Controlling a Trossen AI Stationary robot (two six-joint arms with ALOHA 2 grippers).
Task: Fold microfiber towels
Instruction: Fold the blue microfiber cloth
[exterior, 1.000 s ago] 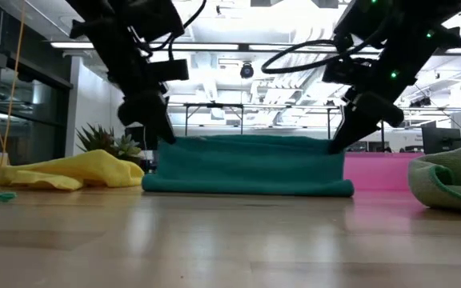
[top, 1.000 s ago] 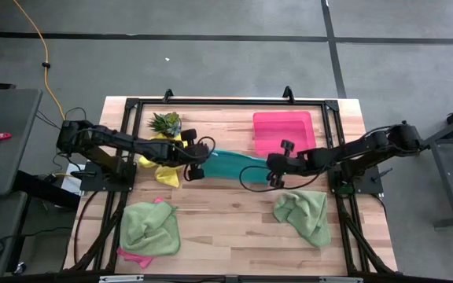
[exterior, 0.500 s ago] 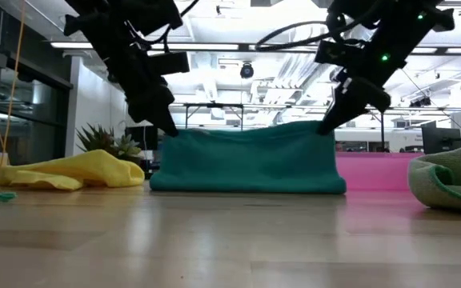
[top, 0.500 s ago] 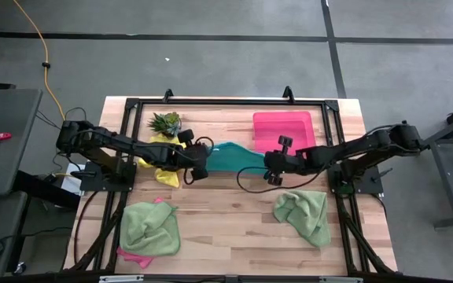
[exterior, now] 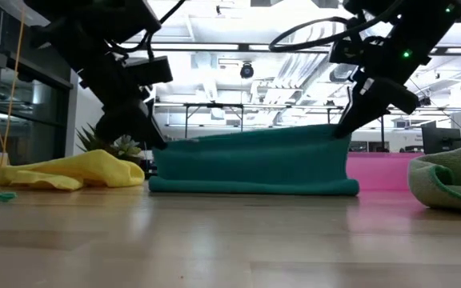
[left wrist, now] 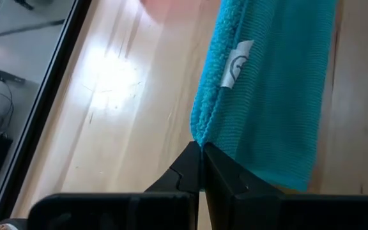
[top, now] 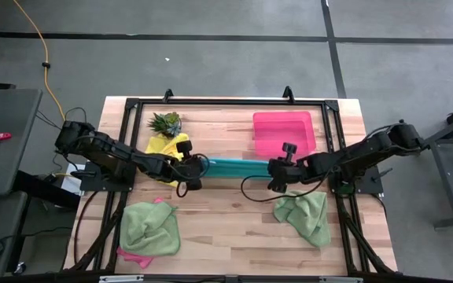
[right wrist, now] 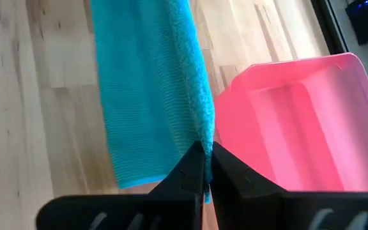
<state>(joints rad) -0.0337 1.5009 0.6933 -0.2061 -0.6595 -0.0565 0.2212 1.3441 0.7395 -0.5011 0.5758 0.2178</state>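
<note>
The teal towel (top: 230, 167) stretches across the table's middle between my two grippers and stands as a low curtain in the low view (exterior: 250, 164). My left gripper (top: 201, 164) is shut on its left end and my right gripper (top: 271, 170) on its right end. A yellow towel (top: 160, 153) lies crumpled by the plant (top: 166, 122). One light green towel (top: 149, 226) lies on a pink towel (top: 132, 255) at the near left. Another green towel (top: 305, 214) lies at the near right. My left gripper pinches the teal towel's upper edge at its left corner (left wrist: 200, 137) between its two fingers, which slant down from the table's left. The towel hangs below the fingers, its lower part (exterior: 214, 186) on the table. My right gripper pinches the upper edge at the right corner (right wrist: 203, 135) between its two fingers, slanting down from the table's right. The edge runs nearly straight between both grippers, and the towel's bottom fold (exterior: 326, 189) lies on the table.
The rigid pink tray (top: 284, 130) stands at the far right, just behind my right gripper. The black frame rails (top: 234, 102) run around the table. Bare wood (top: 226, 224) lies between the two green towels at the near side.
Both grippers first lifted the teal towel's held edge, so the towel stood taller, then carried that edge toward the table's near edge. The towel's bottom has stayed on the table. From above the towel now shows as a narrower band, and its left corner sits lower.
</note>
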